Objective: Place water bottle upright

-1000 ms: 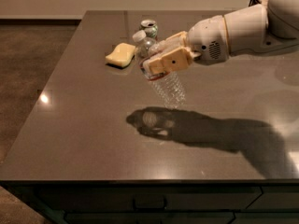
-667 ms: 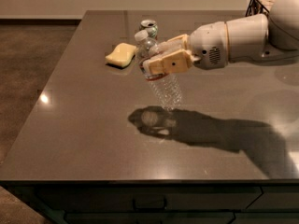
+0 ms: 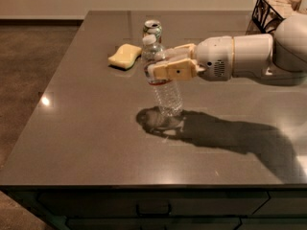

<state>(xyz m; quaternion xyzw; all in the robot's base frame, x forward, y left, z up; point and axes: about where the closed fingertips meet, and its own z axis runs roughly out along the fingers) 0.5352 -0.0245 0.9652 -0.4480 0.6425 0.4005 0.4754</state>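
Note:
The water bottle (image 3: 165, 94) is a clear ribbed bottle with a white cap at the top. It stands nearly upright, tilted slightly left, with its base at or just above the dark grey counter (image 3: 86, 128). My gripper (image 3: 165, 67) comes in from the right and is shut on the bottle's upper half, over the label band. The beige fingers (image 3: 172, 71) wrap the bottle's front and back. The bottle's shadow lies right under its base.
A green-and-white soda can (image 3: 152, 28) stands just behind the bottle. A yellow sponge (image 3: 124, 56) lies to the left of it. A dark patterned box (image 3: 271, 8) is at the back right corner. The counter's front edge has drawers below.
The gripper has lowered the bottle towards the counter and turned it more upright. The bottle's base now meets its shadow.

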